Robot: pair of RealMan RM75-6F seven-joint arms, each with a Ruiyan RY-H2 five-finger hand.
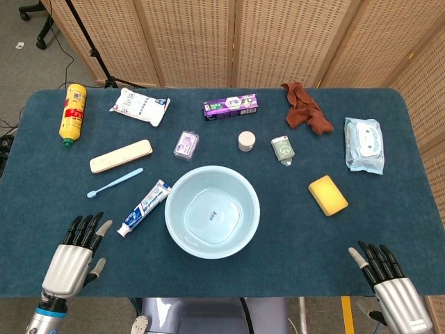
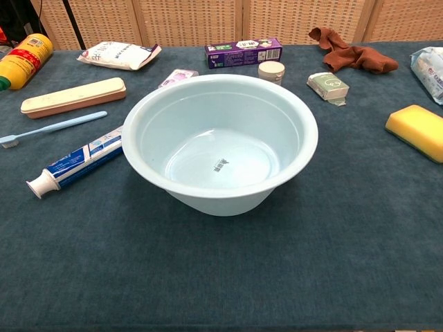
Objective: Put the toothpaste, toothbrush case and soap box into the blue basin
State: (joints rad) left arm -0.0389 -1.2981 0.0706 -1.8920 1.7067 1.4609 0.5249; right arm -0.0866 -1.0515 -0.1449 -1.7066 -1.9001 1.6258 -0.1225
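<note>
Meanwhile: toothpaste point(image 1: 144, 208) beside basin point(image 1: 182, 242) | toothbrush point(image 1: 115, 182) nearby | left hand point(image 1: 75, 253), right hand point(image 1: 386, 283) spread, empty

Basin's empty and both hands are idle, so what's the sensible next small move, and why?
Probably reach the left hand forward to the toothpaste: it lies just ahead of that hand, left of the empty blue basin, and both hands hold nothing.

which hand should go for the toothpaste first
Probably the left hand. It is open at the near left table edge, and the toothpaste lies just ahead of it, left of the blue basin. The right hand is also open, but it would have to reach across the basin.
</note>
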